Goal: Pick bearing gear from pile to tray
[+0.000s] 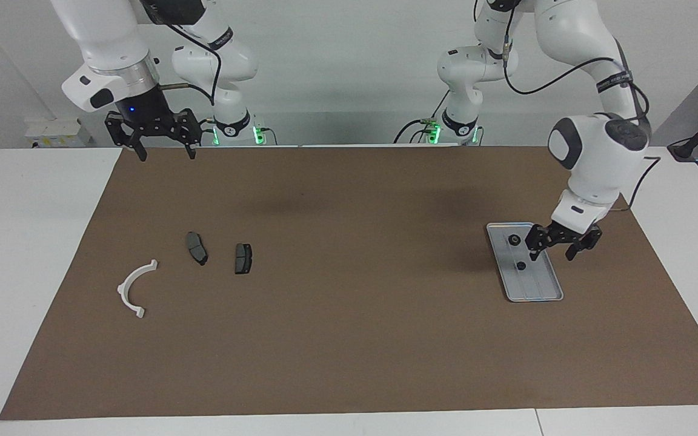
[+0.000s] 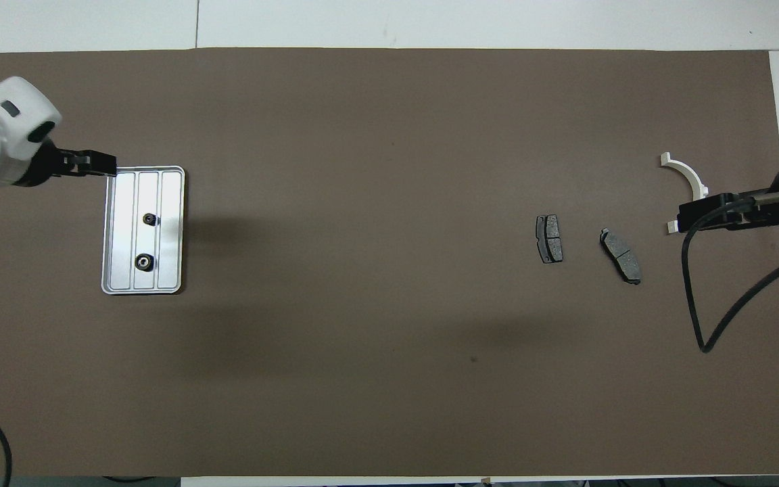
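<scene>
Two unmarked round parts (image 1: 514, 240) in tray (image 1: 544, 295)

No lettering, label, brand mark or number can be made out on anything here.
</scene>
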